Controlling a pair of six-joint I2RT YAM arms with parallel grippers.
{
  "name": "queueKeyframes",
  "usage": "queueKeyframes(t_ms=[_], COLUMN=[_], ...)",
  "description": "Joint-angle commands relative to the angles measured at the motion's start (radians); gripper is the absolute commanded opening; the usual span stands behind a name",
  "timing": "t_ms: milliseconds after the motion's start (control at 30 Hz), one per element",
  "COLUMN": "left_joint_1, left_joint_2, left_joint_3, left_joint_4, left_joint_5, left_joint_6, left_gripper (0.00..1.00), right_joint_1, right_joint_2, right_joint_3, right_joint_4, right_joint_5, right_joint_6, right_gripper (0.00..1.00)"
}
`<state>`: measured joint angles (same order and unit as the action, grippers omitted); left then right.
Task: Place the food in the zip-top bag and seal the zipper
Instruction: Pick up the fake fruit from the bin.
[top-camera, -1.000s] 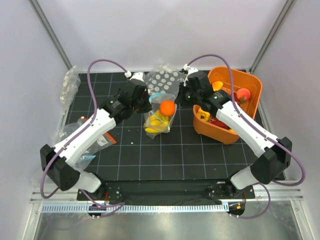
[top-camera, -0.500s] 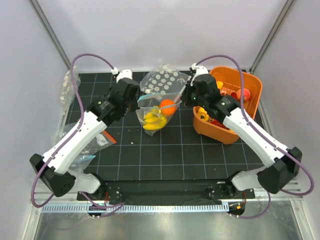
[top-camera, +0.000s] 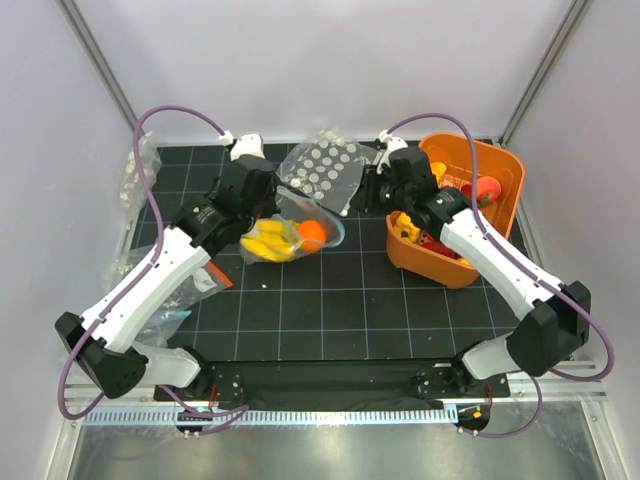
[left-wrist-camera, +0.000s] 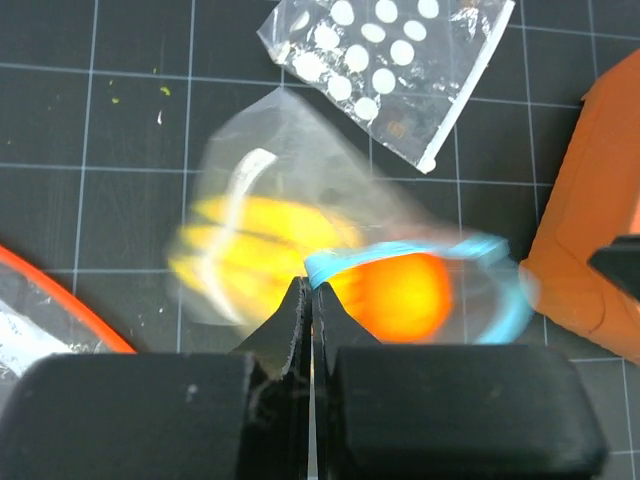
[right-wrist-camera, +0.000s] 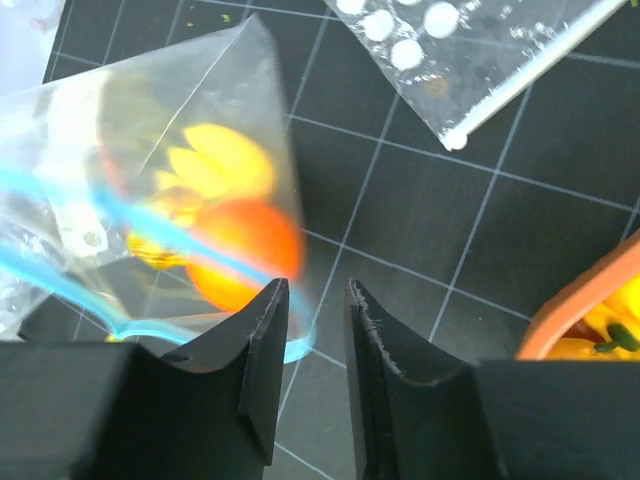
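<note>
The clear zip-top bag (top-camera: 292, 222) hangs tilted above the black mat with the yellow banana bunch (top-camera: 266, 241) and the small orange (top-camera: 312, 235) inside it. It is motion-blurred in both wrist views. My left gripper (top-camera: 272, 207) is shut on the light-blue zipper (left-wrist-camera: 480, 250) at the bag's mouth, just left of the orange (left-wrist-camera: 400, 295) and right of the bananas (left-wrist-camera: 250, 240). My right gripper (top-camera: 375, 190) is open and empty. In the right wrist view its tips (right-wrist-camera: 315, 290) stand just right of the bag (right-wrist-camera: 200, 90) and the orange (right-wrist-camera: 245, 250), apart from the zipper (right-wrist-camera: 60, 190).
A clear bag with white dots (top-camera: 325, 170) lies behind the zip-top bag. An orange bin (top-camera: 505, 165) with toy food stands at the right. Clear bags with orange-red strips (top-camera: 200, 280) lie at the left, and another clear bag (top-camera: 138, 175) at the far left edge.
Both grippers held the bag up by its mouth. The right gripper has let go. The bag has swung down and left, hanging from the left gripper.
</note>
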<state>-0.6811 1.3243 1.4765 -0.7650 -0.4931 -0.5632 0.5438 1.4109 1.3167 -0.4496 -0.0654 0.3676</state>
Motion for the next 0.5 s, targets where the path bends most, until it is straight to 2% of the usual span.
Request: queueKeyframes(t_ms=[0,100,267,300,467], left_joint_1=[-0.001,0.000,-0.001,0.000,-0.001], left_joint_2=[-0.004,-0.014,-0.025,-0.025,-0.037], left_joint_3=[-0.011,-0.053,-0.079,-0.082,-0.096], left_joint_4=[0.085,0.119,0.133,0.133,0.133], left_joint_5=[-0.001,0.033,0.034,0.037,0.060], left_joint_6=[0.035,0.043,0.042,0.043,0.045], left_gripper=[0.00,0.00,0.00,0.00,0.00], right_joint_1=[-0.097,-0.149,-0.294,-0.312,-0.413], right_joint_2=[0.005,0.016,0.091,0.124,0.209], right_joint_3=[0.029,0.073,0.170,0.193,0.213], right_joint_4=[0.032,0.028,-0.076,-0.108,-0.080], right_joint_5=[-0.077,-0.085,0.042,0.061,0.192], right_joint_6=[0.077,0.111,0.165,0.197,0.247], right_gripper=[0.36,0.59,0.63,0.67,0.77])
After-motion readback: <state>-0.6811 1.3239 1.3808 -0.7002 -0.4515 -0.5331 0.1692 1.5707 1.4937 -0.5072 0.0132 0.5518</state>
